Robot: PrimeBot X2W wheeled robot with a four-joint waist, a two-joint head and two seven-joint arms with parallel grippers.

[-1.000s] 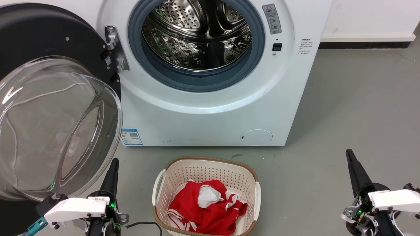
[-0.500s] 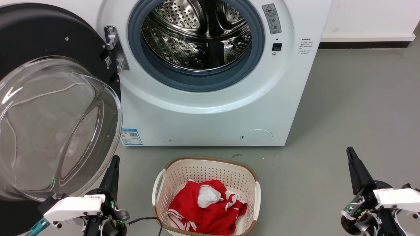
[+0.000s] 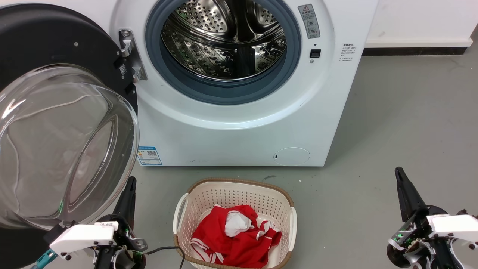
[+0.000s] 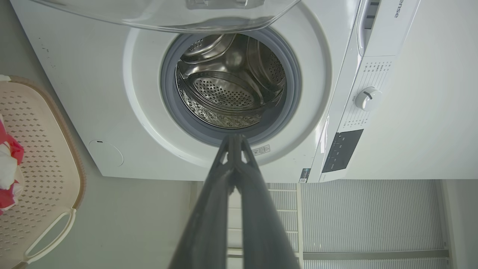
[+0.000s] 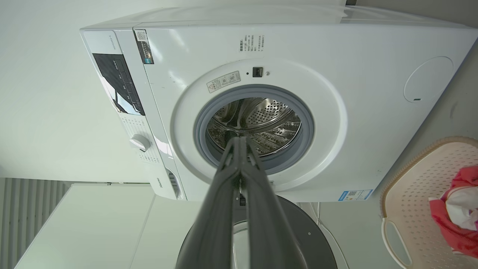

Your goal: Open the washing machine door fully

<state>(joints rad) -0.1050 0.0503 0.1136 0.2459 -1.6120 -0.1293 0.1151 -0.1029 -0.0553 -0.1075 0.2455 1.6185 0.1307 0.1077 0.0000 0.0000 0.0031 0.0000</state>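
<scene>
The white washing machine (image 3: 239,138) stands ahead with its steel drum mouth uncovered. The washing machine door (image 3: 56,41), a black ring with a clear glass bowl (image 3: 63,145), is swung out wide to the left on its hinge. My left gripper (image 3: 130,181) is shut and empty, low beside the bowl's lower right edge; I cannot tell whether it touches the bowl. My right gripper (image 3: 399,171) is shut and empty over the floor at the lower right, far from the door. In the left wrist view the shut left gripper (image 4: 234,137) points at the drum, with the bowl (image 4: 168,15) above. In the right wrist view the shut right gripper (image 5: 241,139) points at the drum, with the door (image 5: 298,231) below.
A cream laundry basket (image 3: 235,184) holding red and white clothing (image 3: 235,235) sits on the grey floor in front of the machine, between my two grippers. A white wall with a dark skirting runs behind at the right.
Both grippers have shifted only slightly, their tips a little higher in the head view. The door and basket have not moved.
</scene>
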